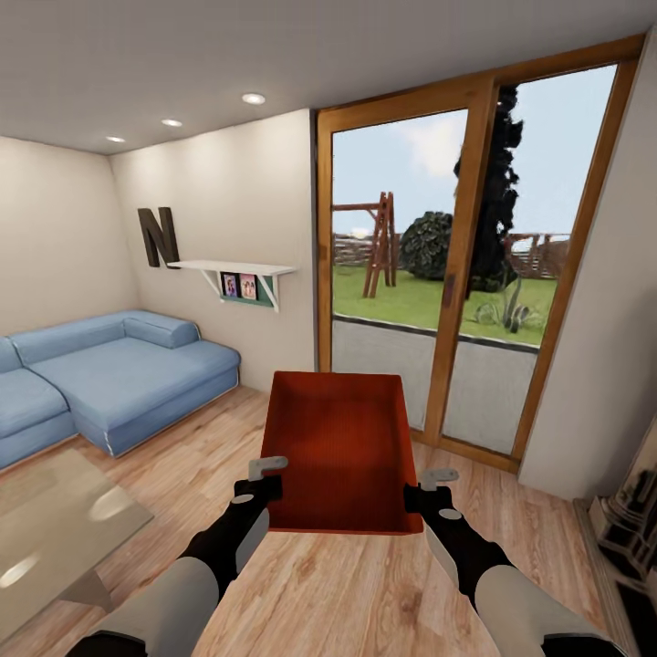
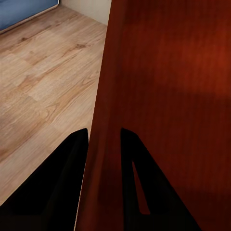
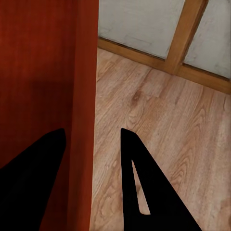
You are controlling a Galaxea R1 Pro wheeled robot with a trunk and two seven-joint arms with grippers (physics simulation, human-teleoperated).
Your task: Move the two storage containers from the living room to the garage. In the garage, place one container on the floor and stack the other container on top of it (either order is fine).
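Note:
One orange-red storage container [image 1: 338,447] hangs level in front of me above the living room's wood plank floor [image 1: 356,593], its open top facing up. My left gripper [image 1: 266,473] is shut on its left wall; in the left wrist view the wall [image 2: 168,96] sits between the dark fingers [image 2: 104,134], closer to the outer one. My right gripper [image 1: 429,482] grips the right wall. In the right wrist view that wall [image 3: 82,72] runs between the fingers [image 3: 91,132], closer to the inner one.
Wood-framed glass doors [image 1: 456,274] stand straight ahead, with a garden behind them. A blue sofa [image 1: 119,374] lies at the left and a glass coffee table [image 1: 55,520] at the near left. A white shelf [image 1: 237,269] hangs on the wall. Part of an ornate stove or fireplace stands at the right edge.

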